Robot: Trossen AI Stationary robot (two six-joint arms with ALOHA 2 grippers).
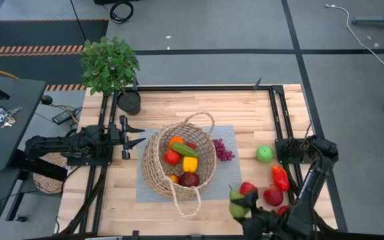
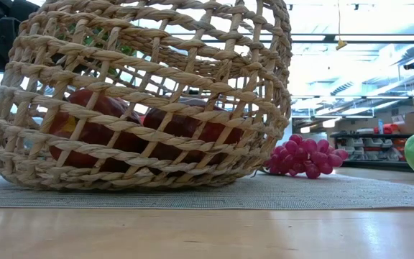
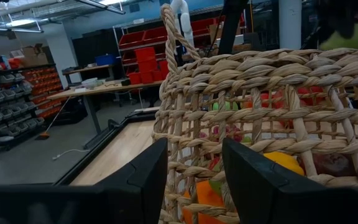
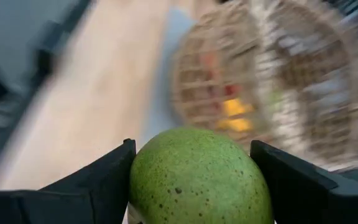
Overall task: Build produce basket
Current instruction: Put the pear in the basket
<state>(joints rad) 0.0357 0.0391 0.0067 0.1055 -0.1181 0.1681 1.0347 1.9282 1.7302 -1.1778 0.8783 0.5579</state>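
The tan wicker basket point(image 1: 179, 163) lies tipped on a grey mat point(image 1: 227, 132) at mid-table, with an orange, a yellow pepper, red fruit and a dark plum inside. In the low view its wall point(image 2: 142, 93) fills the left side. Purple grapes point(image 1: 223, 150), a green apple point(image 1: 265, 153), a red pepper point(image 1: 280, 178) and three red apples point(image 1: 273, 196) lie on the table to its right. My right gripper point(image 1: 239, 207), near the front edge, is shut on a green pear point(image 4: 197, 177). At the basket's left, my left gripper point(image 3: 194, 180) stands open and touches nothing. My right gripper pinches the green pear between its two fingers point(image 4: 98, 180), one on each of its rounded sides point(image 4: 143, 180). The fingers slant downward and point toward the basket. The pear sits above the table, clear of the other fruit.
A potted plant point(image 1: 110, 63) and a dark pot point(image 1: 129, 102) stand at the table's far left corner. A smaller woven object point(image 1: 49, 175) sits beyond the left edge. Bare wood shows in front of the basket and on the near left.
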